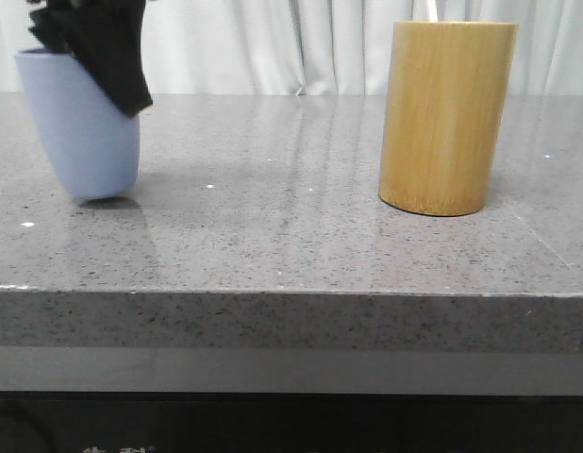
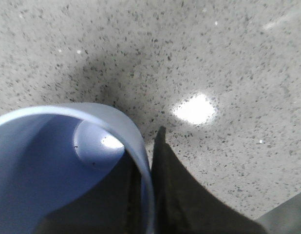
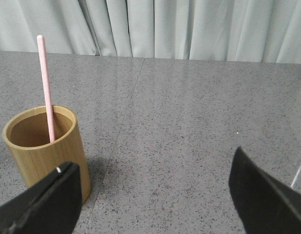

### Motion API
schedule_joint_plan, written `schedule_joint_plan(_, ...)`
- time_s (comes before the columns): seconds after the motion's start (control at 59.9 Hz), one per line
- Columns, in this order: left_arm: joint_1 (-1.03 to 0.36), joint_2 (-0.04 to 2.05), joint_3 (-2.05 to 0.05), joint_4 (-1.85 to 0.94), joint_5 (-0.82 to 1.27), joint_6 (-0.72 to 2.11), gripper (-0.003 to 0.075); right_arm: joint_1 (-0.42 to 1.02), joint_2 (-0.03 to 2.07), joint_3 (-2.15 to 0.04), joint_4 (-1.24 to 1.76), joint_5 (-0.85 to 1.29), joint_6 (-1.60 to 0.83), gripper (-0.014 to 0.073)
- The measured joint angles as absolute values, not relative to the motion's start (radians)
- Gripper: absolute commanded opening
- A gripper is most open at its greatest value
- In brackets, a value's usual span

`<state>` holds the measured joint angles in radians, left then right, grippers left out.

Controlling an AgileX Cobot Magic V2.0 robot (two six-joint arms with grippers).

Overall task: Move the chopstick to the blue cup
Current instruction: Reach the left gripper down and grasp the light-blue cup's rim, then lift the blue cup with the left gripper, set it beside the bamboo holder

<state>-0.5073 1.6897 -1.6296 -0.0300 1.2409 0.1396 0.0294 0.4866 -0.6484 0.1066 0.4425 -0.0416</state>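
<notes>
The blue cup (image 1: 79, 127) is at the far left of the table, tilted, its base just touching or just off the surface. My left gripper (image 1: 103, 47) is shut on its rim, one finger inside and one outside. The left wrist view shows the cup (image 2: 38, 161) empty, with the wall pinched in the left gripper (image 2: 145, 168). One pale pink chopstick (image 3: 46, 87) stands in the tan bamboo cup (image 3: 43, 146); in the front view only its tip (image 1: 430, 9) shows above the bamboo cup (image 1: 447, 118). My right gripper (image 3: 153, 168) is open and empty, beside the bamboo cup.
The grey speckled stone table (image 1: 291, 236) has a front edge close to the camera. White curtains (image 1: 301, 42) hang behind the table. The bamboo cup stands at the right, well apart from the blue cup.
</notes>
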Motion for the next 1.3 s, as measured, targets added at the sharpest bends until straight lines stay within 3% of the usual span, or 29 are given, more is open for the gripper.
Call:
schedule_joint_plan(0.384, -0.647, 1.739, -1.856, -0.051, 1.252, 0.140, -0.0018, 0.029, 0.487, -0.648, 0.107, 0.443, -0.042, 0.0624)
schedule_joint_plan(0.751, -0.775, 1.887, -1.902, -0.072, 1.252, 0.140, -0.0010, 0.029, 0.487, -0.648, 0.107, 0.443, -0.042, 0.0624)
schedule_joint_plan(0.835, -0.779, 1.894, -1.904, -0.072, 1.252, 0.140, 0.0038, 0.029, 0.487, -0.648, 0.107, 0.443, -0.042, 0.0624)
schedule_joint_plan(1.035, -0.779, 1.901, -1.906, -0.068, 1.252, 0.140, 0.0235, 0.029, 0.487, -0.648, 0.107, 0.443, -0.042, 0.0624)
schedule_joint_plan(1.303, -0.779, 1.901, -1.931, -0.068, 1.252, 0.140, 0.0276, 0.029, 0.487, -0.648, 0.107, 0.443, -0.042, 0.0624)
